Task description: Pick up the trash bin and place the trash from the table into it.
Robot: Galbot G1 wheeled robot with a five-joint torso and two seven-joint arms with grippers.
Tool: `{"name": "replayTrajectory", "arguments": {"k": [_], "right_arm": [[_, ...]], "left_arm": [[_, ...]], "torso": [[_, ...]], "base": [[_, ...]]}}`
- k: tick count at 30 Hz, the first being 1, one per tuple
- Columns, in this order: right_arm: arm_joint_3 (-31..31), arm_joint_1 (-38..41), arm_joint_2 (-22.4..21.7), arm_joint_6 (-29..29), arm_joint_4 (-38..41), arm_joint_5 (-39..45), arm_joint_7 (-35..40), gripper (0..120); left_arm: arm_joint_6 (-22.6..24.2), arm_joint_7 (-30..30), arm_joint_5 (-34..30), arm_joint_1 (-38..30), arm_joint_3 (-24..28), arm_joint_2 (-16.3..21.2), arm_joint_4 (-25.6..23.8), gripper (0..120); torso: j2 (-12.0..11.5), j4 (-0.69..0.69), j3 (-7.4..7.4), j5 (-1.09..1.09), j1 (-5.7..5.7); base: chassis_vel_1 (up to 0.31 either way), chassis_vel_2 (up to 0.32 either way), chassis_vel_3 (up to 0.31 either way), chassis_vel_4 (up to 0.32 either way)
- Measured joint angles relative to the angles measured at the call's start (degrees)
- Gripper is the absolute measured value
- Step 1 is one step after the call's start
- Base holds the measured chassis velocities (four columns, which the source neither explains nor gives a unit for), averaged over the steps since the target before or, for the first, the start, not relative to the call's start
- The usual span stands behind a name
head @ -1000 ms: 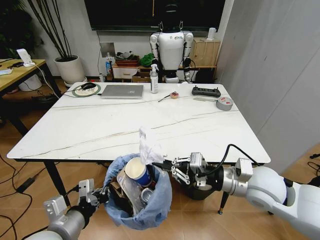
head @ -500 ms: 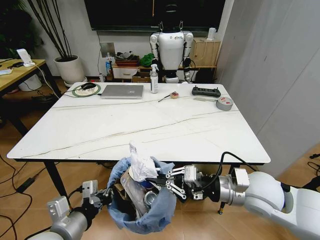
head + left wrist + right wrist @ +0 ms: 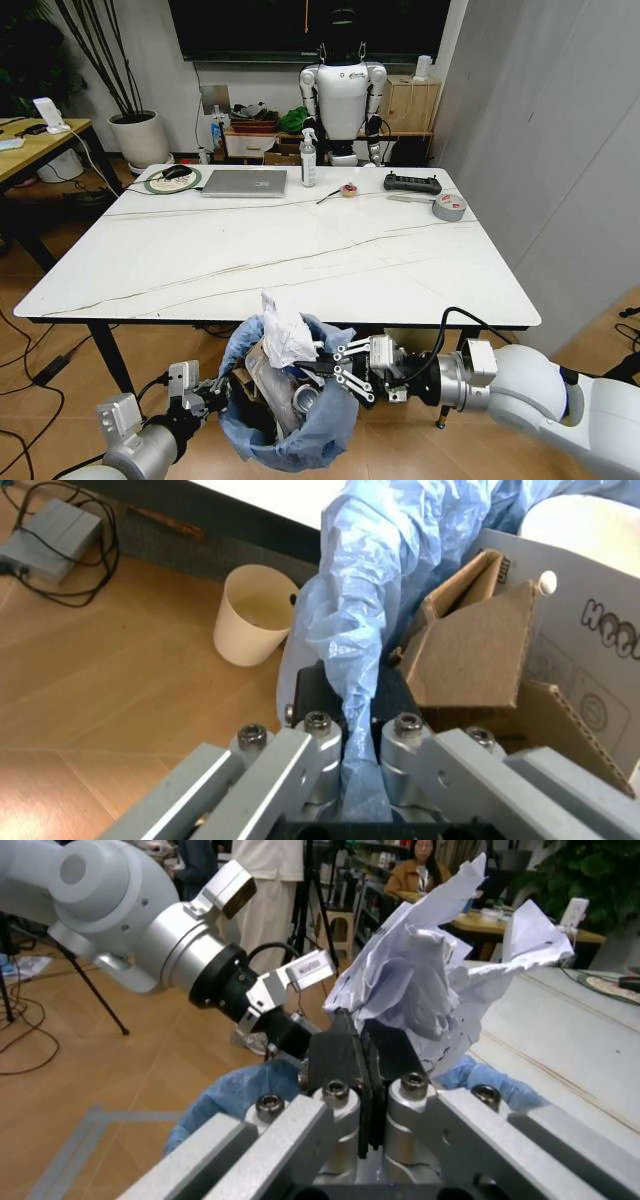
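Small round trash bin with a thin light-blue plastic bag liner (image 3: pixel 290 400), held off the floor just in front of the near edge of the large white marble-look table with grey veins (image 3: pixel 200 250). Left gripper (image 3: pixel 205 392) low at the bin's left side, fingers pressed together on a fold of the blue liner at the rim, as seen close up in the left wrist view (image 3: pixel 355 727). Inside the bin, brown cardboard pieces (image 3: pixel 470 652) and other litter already dropped in. Right gripper (image 3: pixel 318 362) over the bin's mouth from the right, fingers pinching the lower edge of a crumpled white paper wad (image 3: pixel 285 330); same pinch plain in the right wrist view (image 3: pixel 365 1057), with the wad (image 3: pixel 430 982) standing up above the closed fingertips.

Step in hand, by judgement: dropping this wad into the bin. Near half of the table bare of litter; at the far side a silver laptop (image 3: pixel 245 182) and a grey tape roll (image 3: pixel 449 206), neither of them trash. Next move likely calls for spreading the right fingers while over the opening, keeping the wad clear of the liner's rim so as not to snag or spill outside.
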Motion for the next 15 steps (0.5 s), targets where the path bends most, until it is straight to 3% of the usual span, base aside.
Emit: {"name": "replayTrajectory", "arguments": {"k": [6, 13, 15], "right_arm": [[-0.09, -0.32, 0.12, 0.48, -0.52, -0.38, -0.83, 0], [0.03, -0.41, 0.03, 0.80, -0.80, -0.60, -1.47, 20], [0.22, -0.61, -0.03, 0.88, -1.00, -0.65, -1.76, 33]], "left_arm": [[-0.02, -0.28, -0.14, 0.03, -0.59, -0.08, -0.31, 0], [-0.02, -0.44, -0.28, 0.09, -0.69, -0.08, -0.44, 0], [-0.01, -0.57, -0.29, 0.09, -0.69, -0.08, -0.47, 0]], "torso": [[0.00, 0.00, 0.00, 0.00, 0.00], [0.00, 0.00, 0.00, 0.00, 0.00], [0.00, 0.00, 0.00, 0.00, 0.00]], "base": [[0.000, 0.000, 0.000, 0.000], [0.000, 0.000, 0.000, 0.000], [0.000, 0.000, 0.000, 0.000]]}}
